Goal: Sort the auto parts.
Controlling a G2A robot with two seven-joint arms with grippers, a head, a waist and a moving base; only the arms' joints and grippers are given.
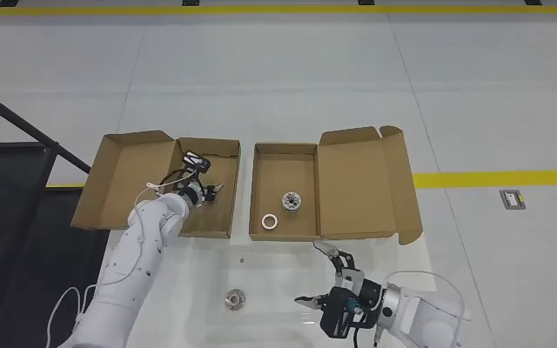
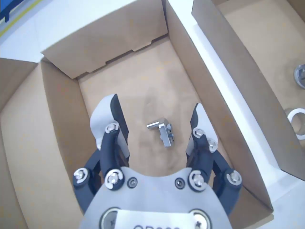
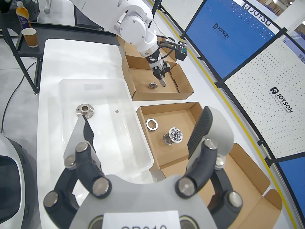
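My left tool (image 2: 155,101) hangs well above the left cardboard box (image 2: 178,55) with its fingers apart, and nothing is held in it. A small metal bracket (image 2: 163,131) lies on the floor of this box. In the left wrist view it sits between the two fingers, and no finger touches it.

My right tool (image 3: 144,113) is over the near side of the desk (image 3: 71,48), above a clear plastic tray (image 3: 95,80). Its fingers are wide apart and it carries nothing.

In the tray, a round metal flange (image 3: 85,109) with a hole in the middle lies flat. A very small dark piece (image 3: 116,111) lies apart from it, nearer to the boxes; what it is I cannot tell.

The right cardboard box (image 3: 166,106) stands beside the left one with a narrow gap of desk between them, and both have their lids folded open to the outer side. In the right box there is a flat white ring (image 3: 152,124). Near the ring, but apart from it, lies a short metal hub (image 3: 172,135) with holes in its round face.
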